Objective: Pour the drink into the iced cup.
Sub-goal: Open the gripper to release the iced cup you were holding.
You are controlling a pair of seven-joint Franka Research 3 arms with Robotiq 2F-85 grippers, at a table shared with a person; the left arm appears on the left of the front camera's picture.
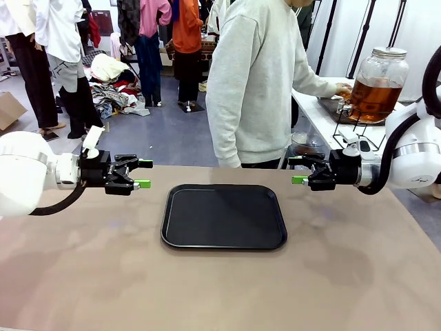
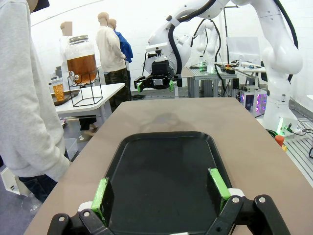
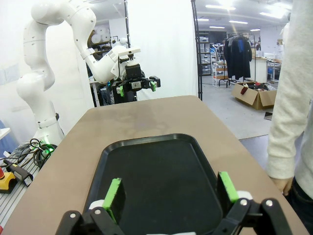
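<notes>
Both arms are hovering over the brown table (image 1: 358, 276) and facing each other across one black tray (image 1: 224, 215); the left gripper (image 1: 142, 173) is holding nothing, its green-padded fingers spread wide, and in its own wrist view those fingers are framing the tray from the near end; the right gripper (image 1: 298, 169) is doing the same from the other side, jaws apart, nothing between them. The drink (image 1: 375, 96) is sitting well off this table, amber liquid filling the lower part of a glass dispenser jar (image 1: 380, 81) with a silvery lid, standing upright on a black wire stand on a white side table beyond the right arm; the jar's long axis is running vertically, and it is lying past and behind the right gripper, toward the far right; so the right arm is plainly the nearer of the two, while the left is well apart from it, across the whole tray. A person in a grey sweatshirt (image 1: 258, 83) is standing at the far edge, turned toward the side table, one hand (image 1: 342, 89) reaching to the base of the jar where the tap seems to be; judging from that, the person looks best placed to be doing the pouring. Counting up: two grippers, one tray, one jar; in the left wrist view a cup (image 2: 58, 90) holding something orange is standing just beside the stand, though whether it is iced I cannot tell.
</notes>
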